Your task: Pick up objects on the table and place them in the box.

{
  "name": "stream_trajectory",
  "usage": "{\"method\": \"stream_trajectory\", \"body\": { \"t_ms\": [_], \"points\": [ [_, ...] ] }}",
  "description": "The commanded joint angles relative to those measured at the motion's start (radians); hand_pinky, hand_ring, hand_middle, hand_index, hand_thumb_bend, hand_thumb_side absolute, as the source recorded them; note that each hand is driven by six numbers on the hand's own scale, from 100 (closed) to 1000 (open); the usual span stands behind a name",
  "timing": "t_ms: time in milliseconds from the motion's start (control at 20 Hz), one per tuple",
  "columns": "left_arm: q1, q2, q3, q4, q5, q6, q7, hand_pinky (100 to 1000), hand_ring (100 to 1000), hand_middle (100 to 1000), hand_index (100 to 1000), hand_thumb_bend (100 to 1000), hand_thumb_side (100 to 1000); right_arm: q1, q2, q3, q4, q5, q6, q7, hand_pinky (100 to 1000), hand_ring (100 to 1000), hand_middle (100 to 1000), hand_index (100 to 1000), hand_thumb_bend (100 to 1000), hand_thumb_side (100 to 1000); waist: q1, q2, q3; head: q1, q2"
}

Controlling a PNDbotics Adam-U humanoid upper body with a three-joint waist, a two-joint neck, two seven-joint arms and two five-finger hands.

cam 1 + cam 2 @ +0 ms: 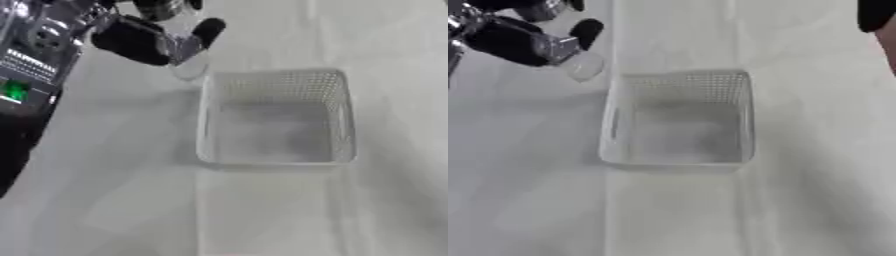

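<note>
A white perforated box (276, 76) stands in the middle of the table, its grey bottom showing. My left hand (136, 41) comes in from the upper left, black with silver joints. Its fingers and thumb are curled round a small translucent, roundish object (189, 66). The object hangs just beyond the box's far left corner, outside the rim and well above the table. What the object is I cannot make out. My right hand shows in neither view.
My left forearm (26, 75), with a green light on it, fills the left edge of the left eye view. A pale table (262, 215) spreads around the box. A dark sleeve (875, 14) shows at the far right edge.
</note>
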Motion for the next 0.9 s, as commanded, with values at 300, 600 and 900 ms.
{"method": "stream_trajectory", "body": {
  "t_ms": [300,600,900],
  "points": [
    [-0.05,-0.027,-0.059,-0.014,-0.111,-0.035,-0.059,100,100,100,343,100,386,-0.016,-0.007,0.001,-0.013,-0.003,-0.099,0.118,254,393,671,370,100,947,0.003,-0.01,-0.013,0.02,0.0],
    [-0.047,-0.044,-0.092,-0.011,-0.177,-0.055,-0.083,100,100,100,345,100,382,-0.022,-0.009,0.004,-0.013,-0.006,-0.103,0.13,253,392,673,364,100,944,0.008,0.001,-0.028,0.025,0.0],
    [-0.009,-0.065,-0.102,0.018,-0.223,-0.072,-0.081,100,100,100,349,100,395,-0.03,-0.012,0.008,-0.013,-0.01,-0.105,0.143,253,391,675,358,100,942,0.018,0.012,-0.044,0.037,0.0]
  ]
}}
